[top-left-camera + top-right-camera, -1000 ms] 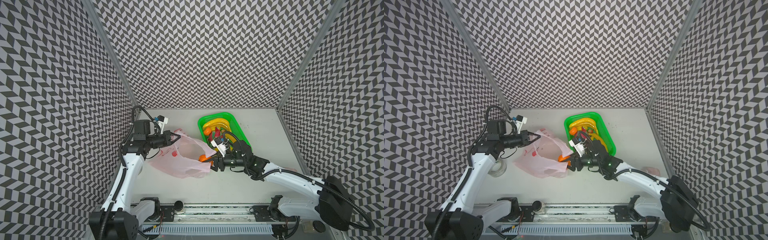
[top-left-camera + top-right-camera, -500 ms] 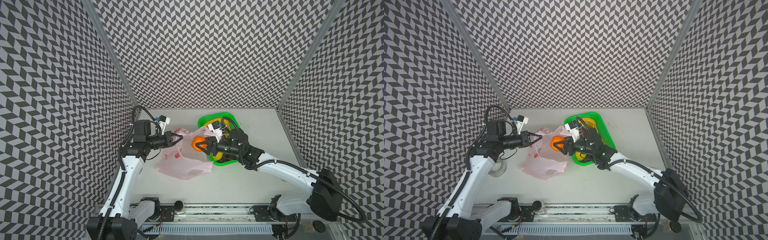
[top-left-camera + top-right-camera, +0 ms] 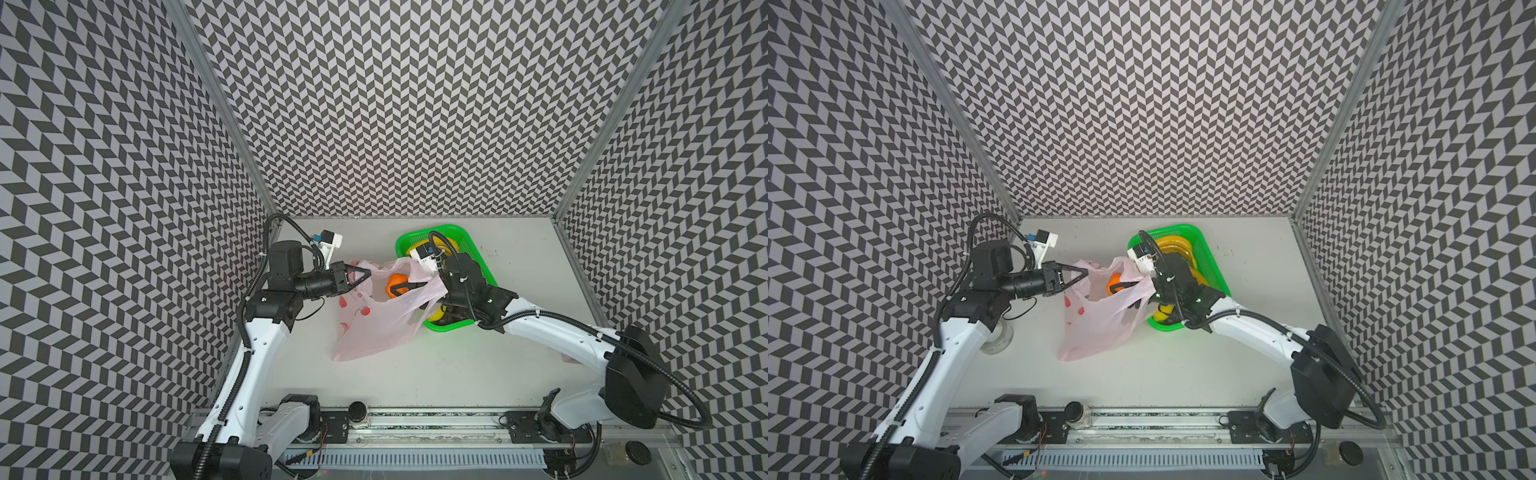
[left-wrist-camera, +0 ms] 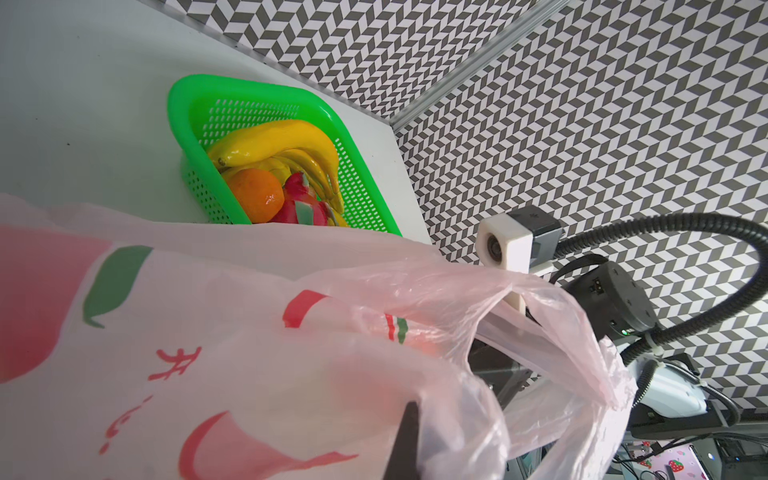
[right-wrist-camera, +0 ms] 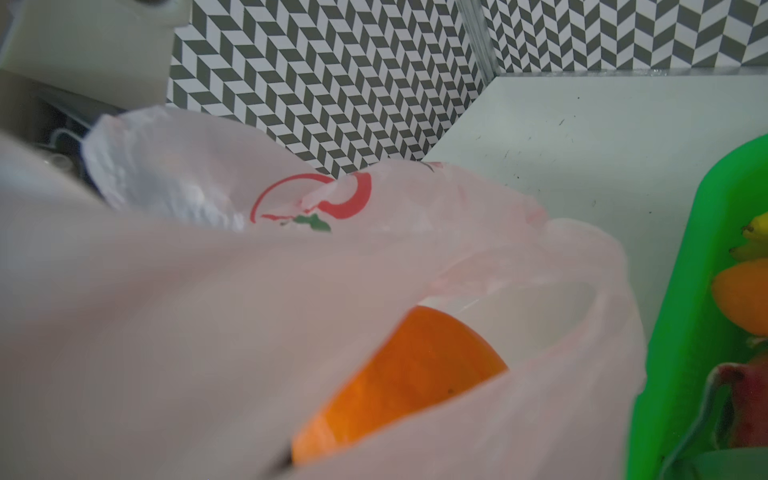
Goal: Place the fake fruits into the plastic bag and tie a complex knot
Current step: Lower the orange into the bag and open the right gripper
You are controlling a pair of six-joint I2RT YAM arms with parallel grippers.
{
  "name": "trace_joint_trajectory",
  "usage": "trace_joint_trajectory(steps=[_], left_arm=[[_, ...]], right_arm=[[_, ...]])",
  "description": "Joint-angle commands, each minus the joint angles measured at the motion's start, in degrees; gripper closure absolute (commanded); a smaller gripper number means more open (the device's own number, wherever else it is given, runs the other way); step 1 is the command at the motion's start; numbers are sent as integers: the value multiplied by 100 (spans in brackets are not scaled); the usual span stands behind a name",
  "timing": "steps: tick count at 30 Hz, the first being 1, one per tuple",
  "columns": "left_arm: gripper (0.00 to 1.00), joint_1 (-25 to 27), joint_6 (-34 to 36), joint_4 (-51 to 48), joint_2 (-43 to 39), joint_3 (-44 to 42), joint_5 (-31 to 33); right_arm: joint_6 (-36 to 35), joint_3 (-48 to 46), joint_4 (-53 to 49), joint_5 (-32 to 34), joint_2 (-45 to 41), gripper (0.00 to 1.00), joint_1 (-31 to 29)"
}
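desk: what does the frame show?

arm: above a white tabletop [image 3: 457, 374], my left pincer [image 3: 368, 273] is pressed together on the rim of a thin, translucent pale-pink plastic bag [image 3: 374, 328] printed with red fruit. it holds that side up so the mouth gapes toward my other arm. the bag's bottom rests on the tabletop.

desk: and the right side?

arm: my right pincer [image 3: 400, 286] reaches into that mouth with a round, glossy orange plastic fruit [image 3: 392, 279] between its jaws. the jaws stand wide around the orange. whether they press it or hang just clear of it, i cannot tell. the bag's far lip drapes over my right wrist, which helps hold the opening wide.

desk: where is the rest of the fruit?

arm: in a bright green plastic mesh basket [image 4: 249, 87] just beside the bag. it holds curved yellow plastic bananas [image 4: 282, 141], a second orange [image 4: 255, 199] and a pink plastic dragon fruit [image 4: 301, 205] with green leaves. the basket sits close, i judge, so each carry is short.

desk: how far along?

arm: early, by my reckoning. one fruit is at the bag, several wait in the basket, and the handles are not yet knotted.
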State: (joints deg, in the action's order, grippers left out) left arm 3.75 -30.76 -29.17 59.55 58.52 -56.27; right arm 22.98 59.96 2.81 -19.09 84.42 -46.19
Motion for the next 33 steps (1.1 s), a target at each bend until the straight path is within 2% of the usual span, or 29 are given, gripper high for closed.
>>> trace_joint_trajectory(steps=[1, 9, 21, 26, 33], left_arm=[[100, 15, -50, 219, -31, -34, -32], [100, 20, 31, 148, 30, 11, 11], [100, 15, 141, -1, 79, 88, 193], [100, 15, -15, 229, 110, -48, 187], [100, 20, -167, 508, 254, -169, 118]], right_arm=[[-170, 227, -10, 241, -28, 30, 23], [-250, 218, -191, 347, -135, 19, 68], [-264, 119, -225, 367, -288, 19, 141], [-259, -15, -209, 240, -413, 18, 205], [-403, -468, -220, -272, -791, 6, 496]])
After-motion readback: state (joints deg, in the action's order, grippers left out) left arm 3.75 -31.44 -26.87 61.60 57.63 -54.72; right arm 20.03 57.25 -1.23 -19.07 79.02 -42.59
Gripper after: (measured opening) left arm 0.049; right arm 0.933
